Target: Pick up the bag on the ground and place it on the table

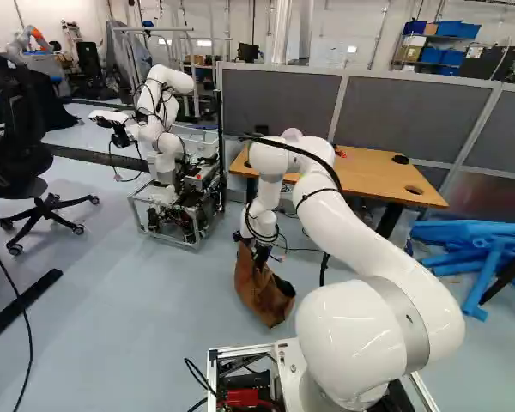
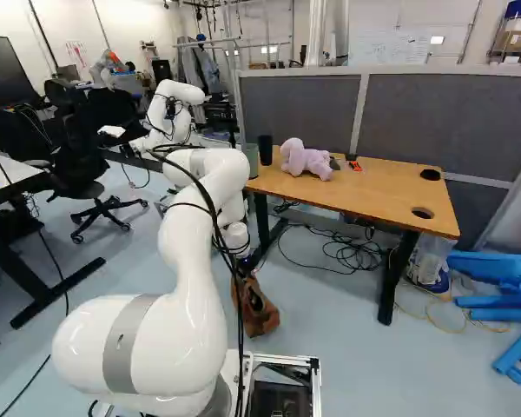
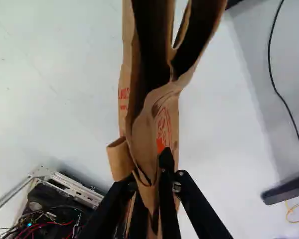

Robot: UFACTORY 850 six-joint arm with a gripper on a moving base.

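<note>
My gripper [image 1: 262,251] points down at the top edge of the brown paper bag [image 1: 259,287] in the left base view. Seen from the wrist, the gripper [image 3: 152,179] is shut on the bag [image 3: 162,107], with its creased paper rim pinched between the fingers and the opening spreading out ahead of them. The bag hangs tilted beneath the gripper; whether its bottom touches the floor I cannot tell. The wooden table [image 2: 378,189] stands beyond the bag and to its right in the right base view.
On the table are a purple plush toy [image 2: 306,160], a dark cup [image 2: 265,149] and a small red item. Cables [image 2: 347,252] lie beneath it. Another robot [image 1: 165,129] stands behind the bag to the left. Blue padded tubes [image 1: 476,249] lie right of the table.
</note>
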